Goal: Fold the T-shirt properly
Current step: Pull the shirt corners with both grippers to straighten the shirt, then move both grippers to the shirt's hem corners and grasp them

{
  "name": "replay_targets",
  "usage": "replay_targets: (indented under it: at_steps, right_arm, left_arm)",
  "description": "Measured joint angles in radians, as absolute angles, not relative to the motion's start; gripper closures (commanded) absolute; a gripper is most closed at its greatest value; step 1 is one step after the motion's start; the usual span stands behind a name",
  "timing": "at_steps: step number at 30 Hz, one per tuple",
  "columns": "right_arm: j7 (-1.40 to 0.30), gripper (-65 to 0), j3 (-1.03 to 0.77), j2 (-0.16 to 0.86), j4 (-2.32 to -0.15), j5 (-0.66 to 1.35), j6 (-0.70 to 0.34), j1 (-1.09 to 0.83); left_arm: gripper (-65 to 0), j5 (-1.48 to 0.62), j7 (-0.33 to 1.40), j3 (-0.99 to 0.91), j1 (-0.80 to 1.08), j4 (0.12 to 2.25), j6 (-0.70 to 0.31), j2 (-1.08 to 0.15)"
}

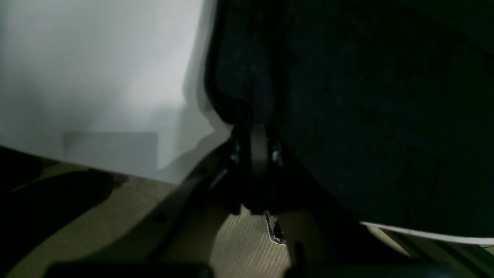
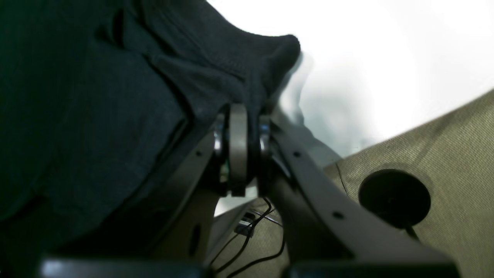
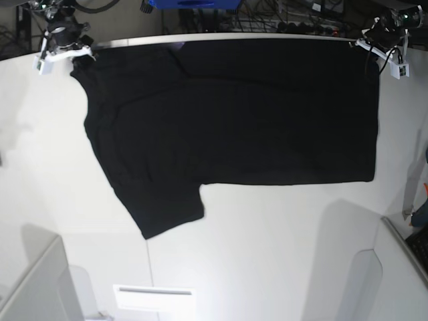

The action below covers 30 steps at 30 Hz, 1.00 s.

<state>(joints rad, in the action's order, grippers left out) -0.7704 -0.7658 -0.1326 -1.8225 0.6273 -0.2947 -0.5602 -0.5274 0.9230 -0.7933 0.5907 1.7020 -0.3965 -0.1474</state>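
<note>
Pinching the black T-shirt (image 3: pixel 234 120) at its far corners, left gripper (image 3: pixel 374 41) at 1 o'clock and right gripper (image 3: pixel 67 50) at 11; its long axis runs between them.

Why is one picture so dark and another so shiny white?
Left wrist view: dim and blurry; the black T-shirt fills most of it and the table looks gray. Right wrist view: the table is washed out to glaring white. Base view: even light, with soft shadows on the table near the bottom.
</note>
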Motion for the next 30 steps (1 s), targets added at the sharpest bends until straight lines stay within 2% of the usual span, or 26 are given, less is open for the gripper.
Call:
replay_targets:
  at_steps: [6,7,9,10,11,12,16,20,22,25,30]
  right_arm:
    - [-0.826,0.0,-0.766,-0.133,-1.824,0.627,-0.295,-0.560]
    - [-0.838,-2.3,-0.766,-0.133,-1.825,0.627,-0.294,-0.561]
    - [-0.831,-20.6,-0.766,-0.133,-1.825,0.627,-0.295,-0.560]
    - [-0.831,-29.1,-0.766,-0.133,-1.825,0.627,-0.294,-0.561]
    - [-0.832,-34.5,-0.766,-0.133,-1.826,0.626,-0.295,-0.561]
    - [-0.831,-37.2,-0.766,-0.133,-1.826,0.624,-0.295,-0.561]
    - [-0.813,-37.5,-0.766,-0.133,-1.840,0.624,-0.295,-0.561]
    - [-0.809,-37.5,-0.793,-0.135,-1.889,0.627,-0.295,-0.554]
    - [-0.809,-37.5,-0.828,-0.135,-1.895,0.625,-0.295,-0.528]
    - [-0.814,-37.5,-0.861,-0.126,-1.896,0.619,-0.293,-0.457]
    - [-0.857,-37.5,-0.765,-0.019,-1.886,0.617,-0.286,-0.286]
  left_arm:
    - [0.0,-0.494,0.974,-0.791,0.605,1.765,-0.392,-0.140]
    - [0.0,-0.490,0.978,-0.790,0.616,1.785,-0.392,-0.138]
    - [0.0,-0.496,0.983,-0.805,0.627,1.831,-0.393,-0.138]
    - [-4.8,-0.504,0.977,-0.832,0.625,1.842,-0.393,-0.133]
    - [-11.4,-0.504,0.970,-0.862,0.622,1.846,-0.394,-0.126]
    - [-18.6,-0.498,0.969,-0.890,0.619,1.846,-0.393,-0.118]
    - [-43.6,-0.487,0.981,-0.947,0.620,1.847,-0.390,-0.114]
    - [-58.6,-0.495,0.980,-0.945,0.618,1.863,-0.393,-0.117]
    - [-60.6,-0.495,0.976,-0.945,0.617,1.870,-0.393,-0.117]
    - [-60.2,-0.501,0.984,-1.005,0.604,1.871,-0.396,-0.106]
    - [-59.9,-0.489,0.981,-1.165,0.511,1.872,-0.389,-0.145]
